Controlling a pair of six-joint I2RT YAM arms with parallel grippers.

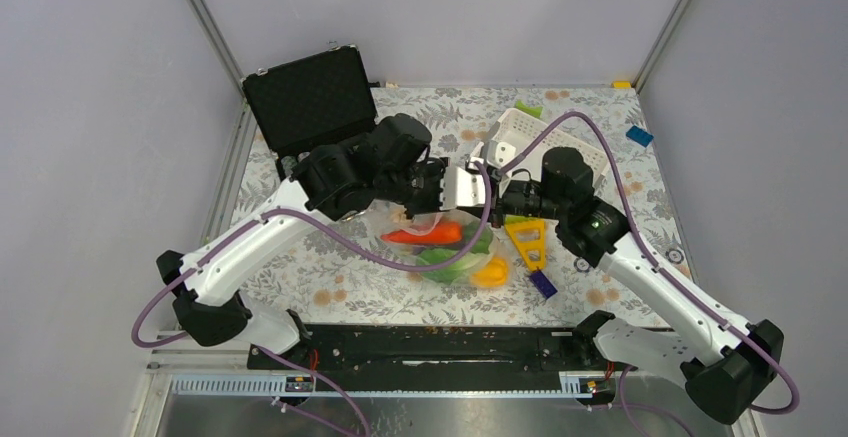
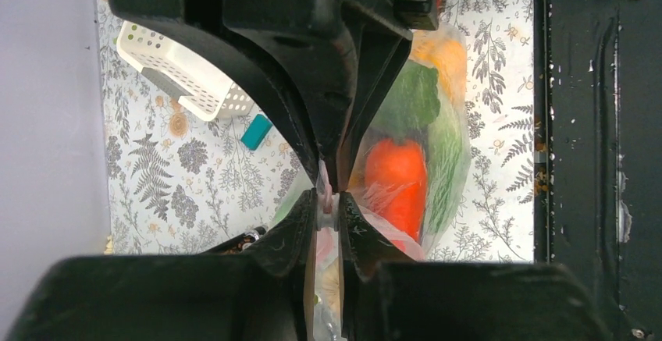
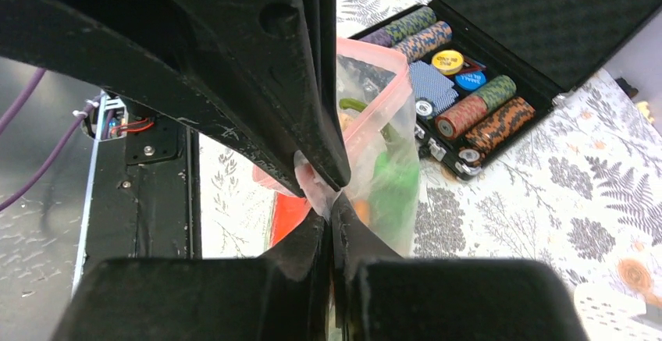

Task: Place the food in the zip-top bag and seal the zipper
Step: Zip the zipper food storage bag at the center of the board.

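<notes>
L end effector (image 2: 326, 200) pinching zip-top bag (image 2: 390, 200) | R end effector (image 3: 326, 204) same | zipper (image 3: 380, 95) part hidden

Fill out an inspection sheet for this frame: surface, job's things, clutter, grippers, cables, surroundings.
Surface: floral-print table, partly covered.
Job's things: bag holds food in red, green and yellow pieces; zipper is pink, whether it is sealed cannot be told.
Clutter: basket; open chip case; yellow block; purple block; blue block.
Grippers: left gripper and right gripper, both with fingers shut on the bag's plastic.
Cables: purple cables loop from both arms, one arcing over the basket.
Surroundings: grey walls, metal frame.
</notes>
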